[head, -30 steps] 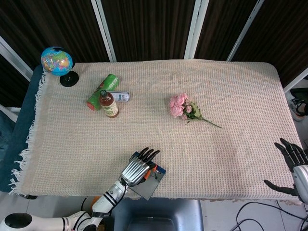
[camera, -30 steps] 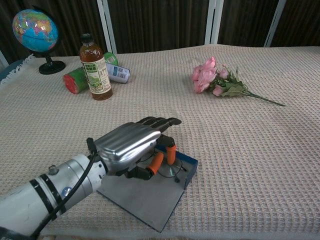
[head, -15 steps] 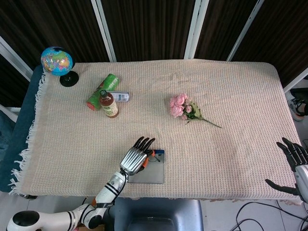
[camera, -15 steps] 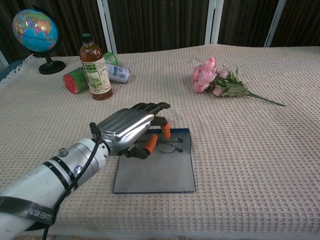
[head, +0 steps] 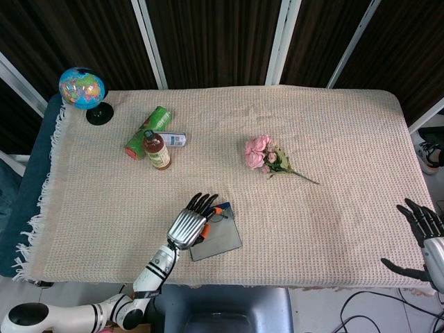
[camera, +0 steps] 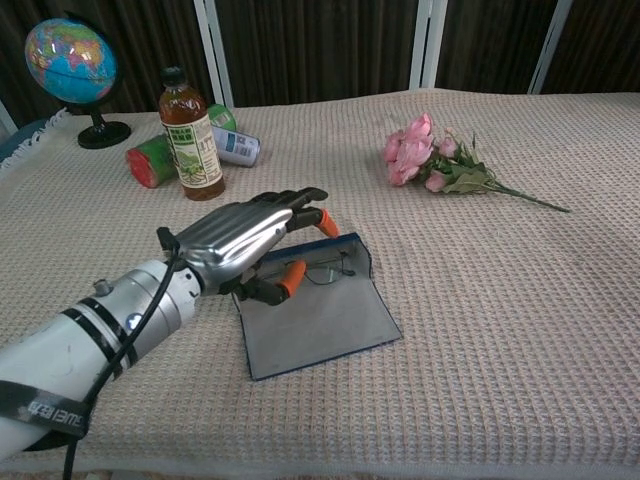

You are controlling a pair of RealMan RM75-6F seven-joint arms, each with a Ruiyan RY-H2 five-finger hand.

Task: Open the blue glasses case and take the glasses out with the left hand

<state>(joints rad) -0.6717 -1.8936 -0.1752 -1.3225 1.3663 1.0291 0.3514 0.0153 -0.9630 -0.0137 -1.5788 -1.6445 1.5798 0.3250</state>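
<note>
Glasses case point(camera: 318, 316) has swung left under left hand point(camera: 243, 244).

Blue-edged grey glasses case point(camera: 318, 318), beige woven tablecloth point(camera: 500, 300), pink flowers point(camera: 412, 150).

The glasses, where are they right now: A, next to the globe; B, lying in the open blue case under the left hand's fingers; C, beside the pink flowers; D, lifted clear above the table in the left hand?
B: the glasses lie in the open blue case, with the left hand over them.
</note>
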